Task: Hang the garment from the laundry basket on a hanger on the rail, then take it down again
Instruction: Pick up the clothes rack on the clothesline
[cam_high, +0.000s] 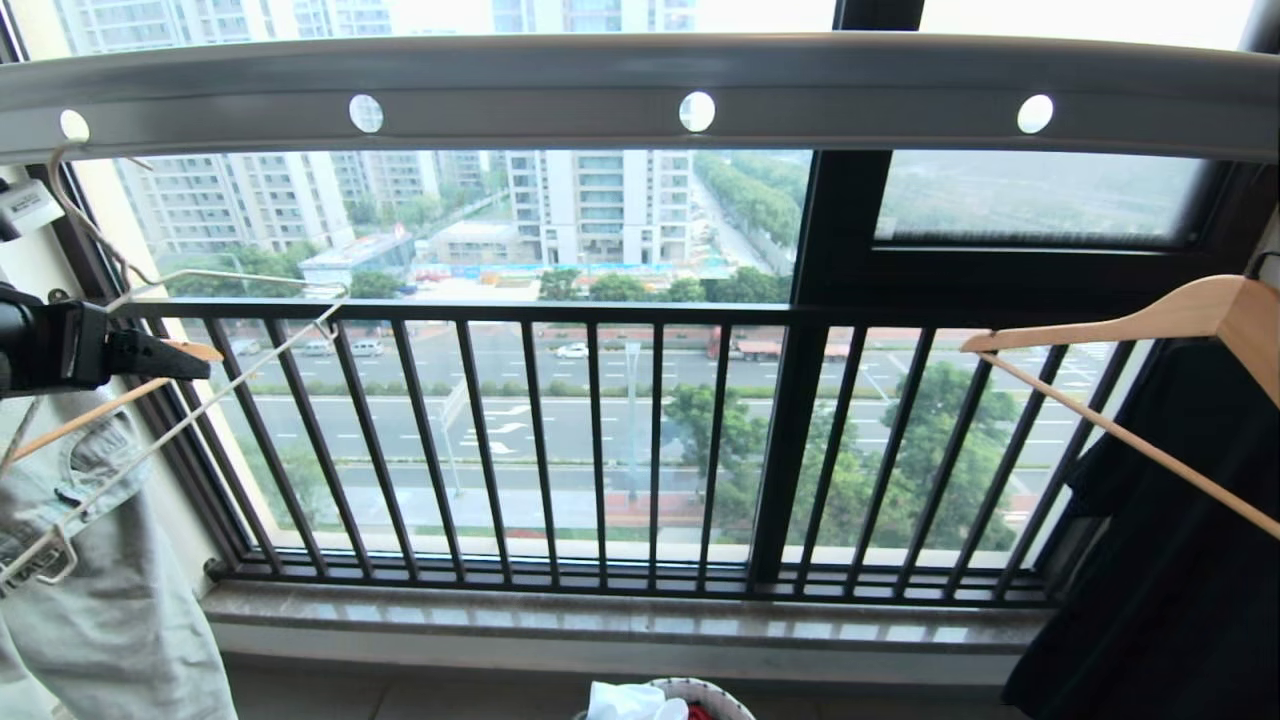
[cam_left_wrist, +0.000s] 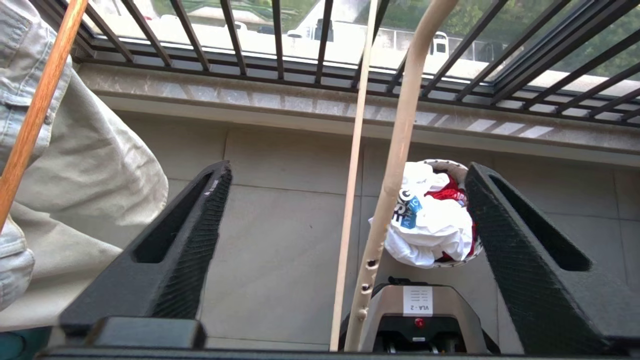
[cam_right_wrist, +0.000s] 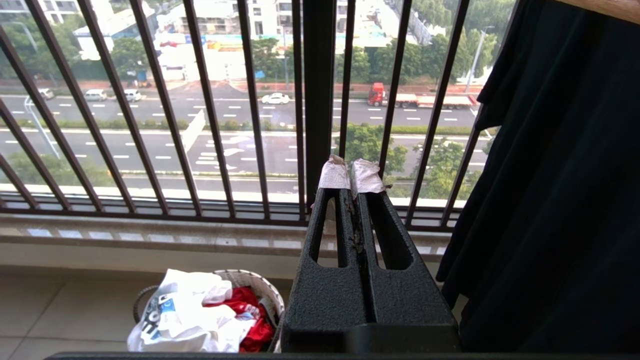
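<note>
1. At nine o'clock in the head view, the left claw (cam_high: 190, 358) reaches in beside the hanger (cam_high: 200, 275), which hooks into the leftmost hole of the rail (cam_high: 640, 85).
2. Its fingers (cam_left_wrist: 190, 240) stand wide apart, and in the left wrist view the hanger's thin cream wires pass through the gap untouched, so nothing is gripped; this looks like lining up to take the hanger.
3. Down at six o'clock on the floor sits the laundry basket (cam_high: 715, 692), with the garment (cam_right_wrist: 185, 315) piled on top over something red, its blue print partly showing. It lies there unhung, so the hanging step has not yet begun.
4. The right claw (cam_right_wrist: 351, 175) is pressed together on nothing, parked facing the window railing (cam_high: 600, 440).
5. The pale denim garment (cam_high: 110, 600) at eight o'clock and the black garment (cam_high: 1170, 560) at four o'clock hang on wooden hangers, leaving the rail's middle free.
</note>
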